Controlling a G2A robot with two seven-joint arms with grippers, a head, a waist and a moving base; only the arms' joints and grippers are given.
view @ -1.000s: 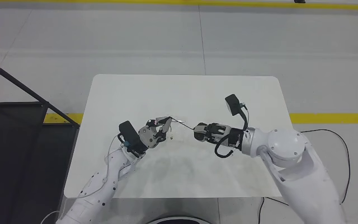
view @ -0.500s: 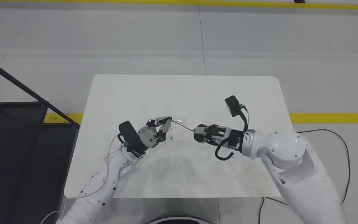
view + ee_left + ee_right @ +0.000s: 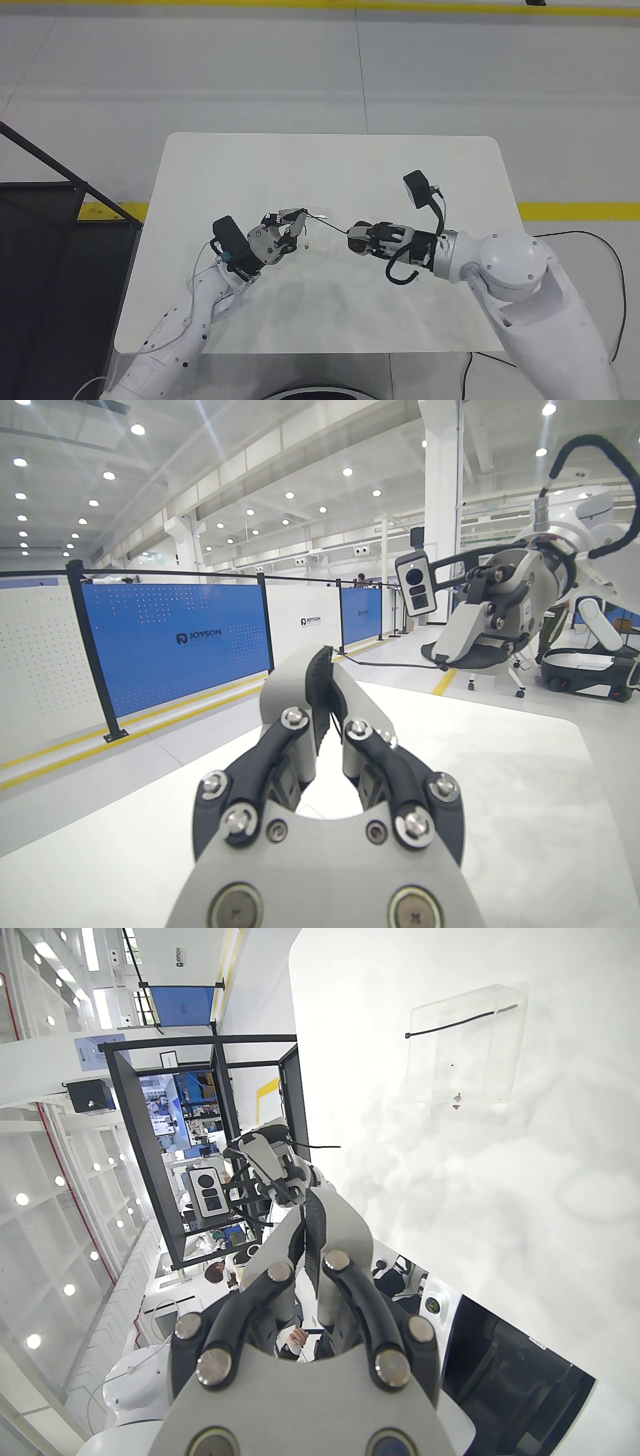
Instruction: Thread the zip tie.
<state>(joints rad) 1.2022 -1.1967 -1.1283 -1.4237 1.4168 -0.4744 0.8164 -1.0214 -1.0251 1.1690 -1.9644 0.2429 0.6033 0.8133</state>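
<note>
Claws face each other above the middle of the counter (image 3: 400,170). Left claw (image 3: 327,660) is pressed together on the black zip tie (image 3: 390,663). Its thin strap runs through the air, clear of the counter, to the right claw (image 3: 310,1198), which is also pressed together and nips the other end at its tip. Farther off, a clear box (image 3: 500,1078) sits on the counter with a second black tie (image 3: 460,1023) lying across it; whether inside or on top, I cannot tell.
</note>
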